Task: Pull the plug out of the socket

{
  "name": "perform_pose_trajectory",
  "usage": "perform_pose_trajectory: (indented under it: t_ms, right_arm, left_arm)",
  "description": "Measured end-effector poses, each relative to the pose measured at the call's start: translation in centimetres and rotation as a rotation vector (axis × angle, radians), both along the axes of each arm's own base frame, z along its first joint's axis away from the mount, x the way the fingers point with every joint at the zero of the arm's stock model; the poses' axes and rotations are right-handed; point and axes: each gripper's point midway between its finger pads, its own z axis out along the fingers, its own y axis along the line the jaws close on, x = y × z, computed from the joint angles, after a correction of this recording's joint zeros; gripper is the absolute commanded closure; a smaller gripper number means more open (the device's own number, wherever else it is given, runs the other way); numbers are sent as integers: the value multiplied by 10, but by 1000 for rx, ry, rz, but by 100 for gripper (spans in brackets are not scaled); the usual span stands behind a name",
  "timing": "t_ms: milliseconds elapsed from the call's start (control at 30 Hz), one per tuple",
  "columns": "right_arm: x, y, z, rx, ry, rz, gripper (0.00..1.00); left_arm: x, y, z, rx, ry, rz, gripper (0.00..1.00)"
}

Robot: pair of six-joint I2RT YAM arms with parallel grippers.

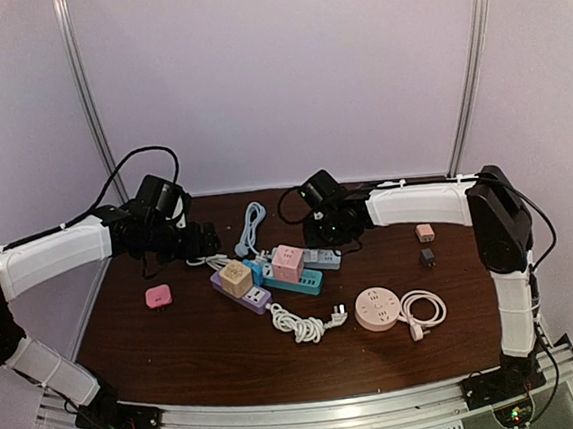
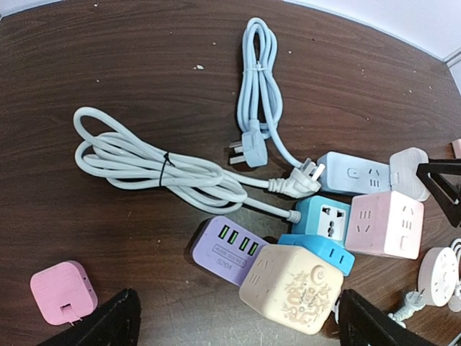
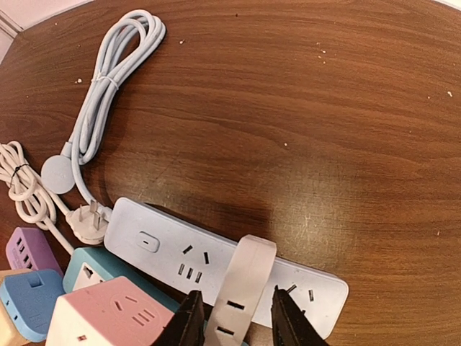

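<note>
The left gripper (image 2: 238, 318) hangs wide open above the cream cube socket (image 2: 292, 288), well apart from the job. Further right, the white plug (image 3: 245, 274) sits in the pale blue power strip (image 3: 158, 245), lying across its long axis. The right gripper (image 3: 238, 321) straddles it and is not yet closed on its flanks, so it is the arm placed to pull.

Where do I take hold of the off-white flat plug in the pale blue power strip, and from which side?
Pinch the off-white flat plug by its two long side faces, coming from straight above: it lies across the pale blue power strip, sides bare, and the right tool straddles it.
</note>
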Motion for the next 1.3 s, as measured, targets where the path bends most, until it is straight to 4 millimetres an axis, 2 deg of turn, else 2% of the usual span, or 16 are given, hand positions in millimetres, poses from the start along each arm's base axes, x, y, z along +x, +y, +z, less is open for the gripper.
perform_pose_trajectory:
  t_ms: [233, 400, 633, 733, 933, 1067, 1167, 1300]
  right_arm:
    - [-5, 0, -2, 16, 12, 4, 67]
    - [-13, -6, -14, -10, 53, 7, 71]
    - [-13, -6, -13, 3, 58, -12, 87]
    - [-9, -12, -12, -16, 43, -25, 92]
    - [-17, -47, -12, -83, 51, -47, 96]
    - [-26, -80, -13, -117, 65, -63, 96]
    - [-43, -109, -14, -139, 81, -71, 97]
    - [-66, -132, -13, -145, 97, -62, 98]
  left_arm:
    - [1, -16, 2, -8, -3, -28, 3]
    - [0, -28, 2, -12, -3, -51, 3]
    - [0, -47, 4, -47, 2, -90, 3]
    - [1, -61, 3, -86, 16, -120, 3]
    - [-3, -94, 0, -145, 48, -195, 4]
    - [-10, -130, 8, -190, 49, -271, 7]
    - [-16, -161, 14, -220, 48, -328, 19]
    - [-27, -210, 13, -249, 52, -408, 40]
